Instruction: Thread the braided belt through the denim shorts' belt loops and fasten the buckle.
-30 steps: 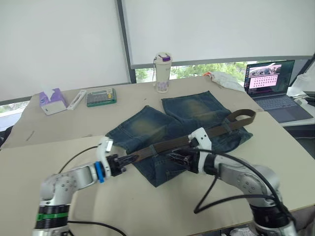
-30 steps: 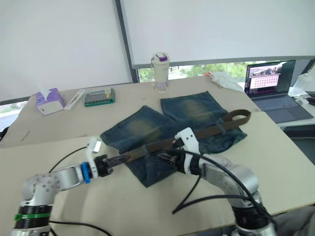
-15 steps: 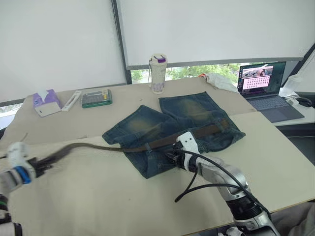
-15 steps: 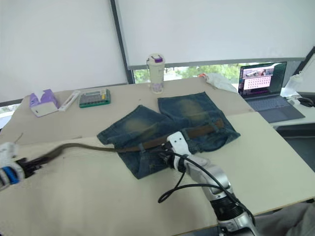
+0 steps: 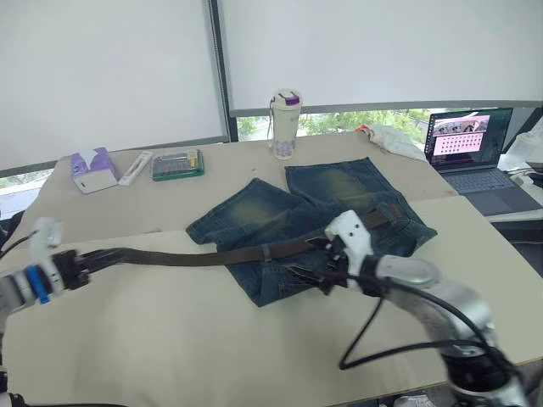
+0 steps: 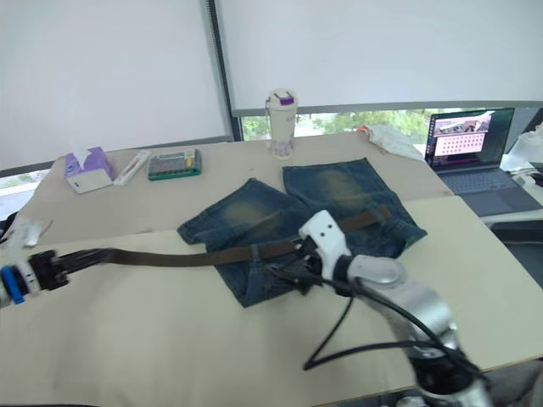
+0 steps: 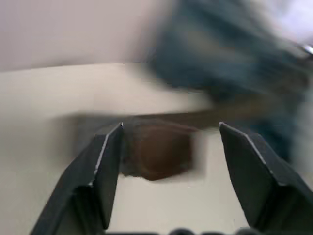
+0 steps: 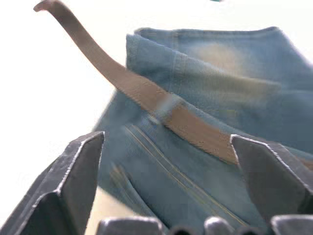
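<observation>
The denim shorts [image 5: 316, 216] lie flat mid-table, waistband toward me. The braided belt [image 5: 170, 257] runs from the waistband far out to the left across the table, under a belt loop [image 5: 265, 252]. Its reddish-brown tip [image 7: 159, 152] lies between the spread fingers [image 7: 105, 169] of my left gripper [image 5: 83, 261], which is open. My right gripper [image 5: 299, 273] hovers open over the waistband just below the belt, nothing between its fingers [image 8: 73, 181]. The belt's other end sits on the shorts' right side [image 5: 382, 219]. I cannot make out the buckle.
Along the table's far edge stand a tumbler [image 5: 286, 125], a green case of small pieces, a white bar-shaped item [image 5: 136, 168] and a tissue box [image 5: 93, 170]. A laptop [image 5: 475, 153] and a white cloth [image 5: 394, 140] are at the right.
My left gripper dragged the belt tip far to the left, drawing the belt's right end in onto the shorts. Both grippers have since opened. The camera also shifted.
</observation>
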Robot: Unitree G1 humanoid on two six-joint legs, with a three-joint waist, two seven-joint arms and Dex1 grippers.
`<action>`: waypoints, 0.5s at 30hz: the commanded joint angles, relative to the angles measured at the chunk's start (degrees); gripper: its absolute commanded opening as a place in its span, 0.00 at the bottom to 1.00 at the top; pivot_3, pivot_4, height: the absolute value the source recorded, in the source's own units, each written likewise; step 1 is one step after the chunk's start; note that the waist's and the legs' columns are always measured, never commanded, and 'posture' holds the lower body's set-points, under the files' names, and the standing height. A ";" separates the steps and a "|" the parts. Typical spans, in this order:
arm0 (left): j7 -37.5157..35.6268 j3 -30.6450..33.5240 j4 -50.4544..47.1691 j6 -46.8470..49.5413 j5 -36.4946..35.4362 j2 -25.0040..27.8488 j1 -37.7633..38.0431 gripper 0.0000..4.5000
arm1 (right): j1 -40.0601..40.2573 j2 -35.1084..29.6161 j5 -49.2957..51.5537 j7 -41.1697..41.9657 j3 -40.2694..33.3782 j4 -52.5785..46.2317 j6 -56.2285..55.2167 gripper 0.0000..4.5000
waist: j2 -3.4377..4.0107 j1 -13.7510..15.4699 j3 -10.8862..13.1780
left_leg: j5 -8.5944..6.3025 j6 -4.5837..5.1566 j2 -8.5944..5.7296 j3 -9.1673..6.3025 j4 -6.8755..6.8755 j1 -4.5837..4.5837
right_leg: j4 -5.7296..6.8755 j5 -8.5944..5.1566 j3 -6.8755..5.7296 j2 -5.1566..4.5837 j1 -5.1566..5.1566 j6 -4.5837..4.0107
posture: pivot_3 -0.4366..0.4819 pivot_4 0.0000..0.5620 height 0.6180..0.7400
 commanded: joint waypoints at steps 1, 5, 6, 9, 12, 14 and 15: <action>0.74 -10.25 -15.35 2.72 -0.37 -3.68 -4.90 0.69 | -2.98 -8.69 -1.33 3.58 -0.58 -3.29 1.59 1.00 | 0.32 0.12 0.17 | 0.00 0.00 0.00 0.01 0.00 0.04 | -0.01 0.00 -0.01 0.00 0.05 0.00 | 0.48 0.27 1.00; 7.67 -24.52 -11.95 -1.17 10.06 -17.47 -17.08 0.69 | -9.34 -13.83 -3.15 3.43 1.89 -1.39 5.26 1.00 | 0.37 0.24 0.28 | 0.02 -0.01 -0.11 0.43 0.06 0.24 | -0.06 -0.02 -0.17 0.06 0.52 0.03 | 0.48 0.27 1.00; 8.51 -26.88 -8.25 -2.18 11.84 -21.88 -20.59 0.69 | -10.22 -12.90 -2.48 2.86 1.35 -1.62 6.27 1.00 | 0.25 0.28 0.31 | 0.05 -0.08 -0.12 0.43 0.08 0.08 | -0.05 -0.03 -0.21 0.14 0.63 0.02 | 0.48 0.27 1.00; 13.16 -32.72 6.24 -9.17 21.45 -30.85 -28.19 0.69 | -10.37 -11.29 -2.31 1.28 1.08 -3.46 8.48 1.00 | 0.04 0.29 0.34 | 0.35 -0.58 -0.06 0.40 0.15 -0.09 | -0.06 0.01 -0.25 0.19 0.59 -0.05 | 0.48 0.27 1.00; 13.36 -36.16 19.17 -13.71 27.62 -34.66 -32.71 0.69 | -9.63 -9.28 -2.52 -1.26 0.42 -5.38 11.11 1.00 | 0.08 -0.15 0.31 | 0.36 -0.58 -0.03 0.53 0.13 -0.16 | 0.00 0.05 -0.14 0.15 0.49 -0.09 | 0.48 0.27 1.00; 13.65 -37.88 26.13 -17.79 31.78 -36.18 -34.83 0.69 | -8.81 -8.67 -2.82 -3.00 0.21 -7.29 13.00 1.00 | 0.10 -0.06 0.30 | 0.33 -0.54 0.01 0.49 0.10 -0.12 | -0.06 0.05 -0.11 0.13 0.45 -0.09 | 0.48 0.27 1.00; 13.11 -38.27 28.19 -19.69 33.25 -36.41 -35.50 0.69 | -8.42 -8.48 -2.78 -3.68 -0.09 -8.29 14.01 1.00 | 0.10 0.13 0.31 | 0.33 -0.53 0.06 0.47 0.12 -0.11 | -0.06 0.04 -0.14 0.10 0.48 -0.08 | 0.48 0.27 1.00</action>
